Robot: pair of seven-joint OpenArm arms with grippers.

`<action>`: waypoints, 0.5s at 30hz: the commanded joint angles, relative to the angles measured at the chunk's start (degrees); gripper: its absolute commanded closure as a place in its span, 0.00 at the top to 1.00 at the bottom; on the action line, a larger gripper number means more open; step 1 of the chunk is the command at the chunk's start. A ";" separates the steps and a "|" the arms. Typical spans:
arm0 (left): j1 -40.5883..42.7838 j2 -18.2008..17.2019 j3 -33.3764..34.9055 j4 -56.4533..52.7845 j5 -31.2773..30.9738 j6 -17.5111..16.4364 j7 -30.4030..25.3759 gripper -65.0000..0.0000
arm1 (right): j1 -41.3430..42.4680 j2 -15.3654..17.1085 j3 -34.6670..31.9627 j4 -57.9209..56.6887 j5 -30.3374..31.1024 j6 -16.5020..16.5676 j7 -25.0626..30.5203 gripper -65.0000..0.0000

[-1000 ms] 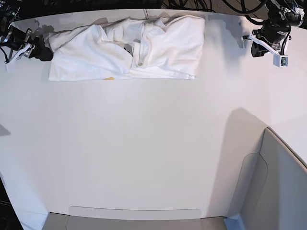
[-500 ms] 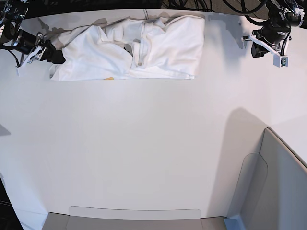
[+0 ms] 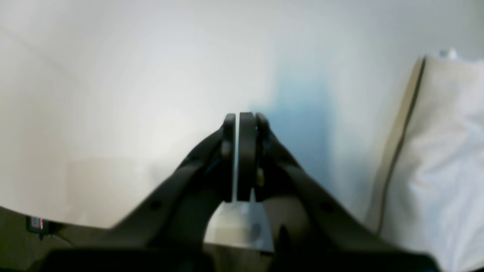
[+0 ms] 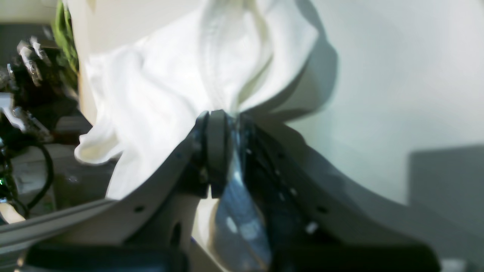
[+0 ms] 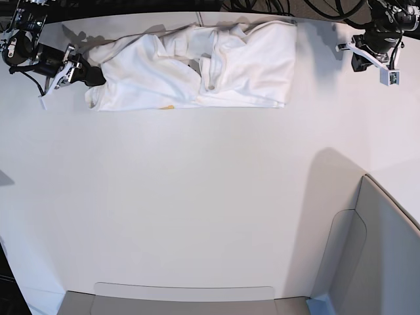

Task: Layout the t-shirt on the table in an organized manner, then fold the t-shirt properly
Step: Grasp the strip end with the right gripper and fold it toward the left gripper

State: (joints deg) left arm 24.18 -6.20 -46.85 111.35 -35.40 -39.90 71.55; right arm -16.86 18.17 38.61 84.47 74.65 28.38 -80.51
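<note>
The white t-shirt (image 5: 197, 65) lies crumpled in a wide strip along the far edge of the white table (image 5: 197, 197), with a small yellow bit of print showing at its near hem. My right gripper (image 5: 94, 77) is at the shirt's left end, shut on a bunched fold of the fabric (image 4: 227, 75). In the right wrist view this gripper (image 4: 223, 115) pinches the cloth between its fingertips. My left gripper (image 5: 359, 62) hovers off the shirt's right end, shut on nothing. Its closed fingers (image 3: 245, 151) hang over bare table, with the shirt (image 3: 438, 158) off to the side.
A grey panel (image 5: 387, 249) rises at the near right corner, and a low grey tray edge (image 5: 184, 295) runs along the near side. Dark cables (image 5: 262, 5) run behind the table's far edge.
My right gripper has shut on the shirt's left end and pushed it rightward, shifting the whole shirt to the right. My left gripper has stayed shut and barely moved.
</note>
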 commanded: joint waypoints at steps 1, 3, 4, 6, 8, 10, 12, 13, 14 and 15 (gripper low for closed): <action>1.27 -0.62 1.36 0.96 -0.87 -0.10 -0.82 0.00 | 0.55 0.42 0.55 3.84 2.58 0.15 0.51 0.00; 2.50 -3.17 5.93 0.96 -0.78 -0.10 0.06 0.00 | 0.55 -0.55 0.55 10.35 2.49 0.15 0.51 0.00; 2.94 -5.01 8.65 0.87 -0.78 -0.10 1.37 0.00 | 0.55 -1.08 0.55 13.07 2.49 0.15 0.51 0.00; 3.38 -8.09 14.54 0.69 -0.78 -0.10 4.19 0.00 | 0.73 -2.39 0.47 18.70 2.40 0.15 0.51 0.00; 3.38 -9.94 18.41 0.69 -0.78 -0.10 6.30 0.00 | 0.82 -3.71 0.38 23.71 2.31 0.15 0.51 0.00; 3.38 -10.02 19.64 0.43 -0.78 -0.10 6.91 0.00 | 0.82 -5.82 -0.24 27.58 2.31 0.15 0.51 0.00; 3.02 -10.02 19.73 -0.98 -0.78 -0.10 7.18 0.00 | 0.82 -8.37 -3.75 29.95 2.23 0.15 0.51 0.00; 2.94 -10.02 19.82 -1.86 -0.78 -0.10 7.18 0.00 | 0.82 -9.60 -5.95 30.39 1.96 0.15 0.51 0.00; 2.94 -10.02 19.82 -2.56 -0.78 -0.10 7.18 0.00 | 0.82 -11.01 -8.15 30.48 1.17 0.15 0.51 0.00; 2.94 -10.02 19.82 -3.26 -0.78 -0.10 7.18 0.00 | 0.73 -12.33 -10.08 30.48 -0.06 0.15 0.51 0.00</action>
State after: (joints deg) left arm 27.16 -15.57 -26.74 107.35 -36.05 -39.94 79.22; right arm -16.47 5.34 28.36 113.93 73.21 28.29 -80.90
